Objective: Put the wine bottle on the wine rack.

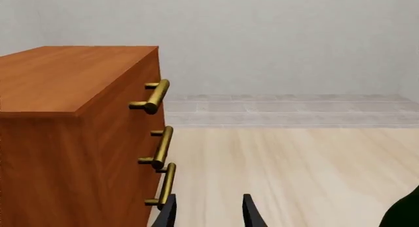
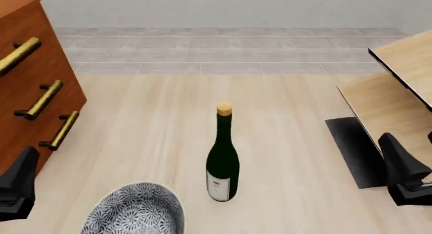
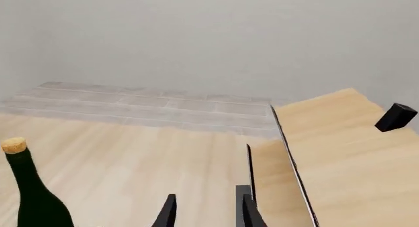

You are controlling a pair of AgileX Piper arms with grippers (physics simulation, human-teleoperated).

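The wine bottle (image 2: 223, 155) stands upright in the middle of the table: dark green, with a tan cork and a white label near its base. It also shows in the right wrist view (image 3: 31, 197). The wine rack (image 2: 395, 95), made of slanted tan panels on a black base plate, is at the right and also shows in the right wrist view (image 3: 340, 153). My left gripper (image 2: 17, 186) is low at the left, open and empty, as the left wrist view (image 1: 208, 214) shows. My right gripper (image 2: 405, 171) is in front of the rack, open and empty (image 3: 208, 212). Both are well apart from the bottle.
A reddish-brown drawer cabinet (image 2: 27, 77) with brass handles stands at the left, close beside my left gripper (image 1: 72, 129). A patterned grey-and-white bowl (image 2: 135, 214) sits at the near edge, left of the bottle. A small black block (image 3: 395, 117) sits on a rack panel.
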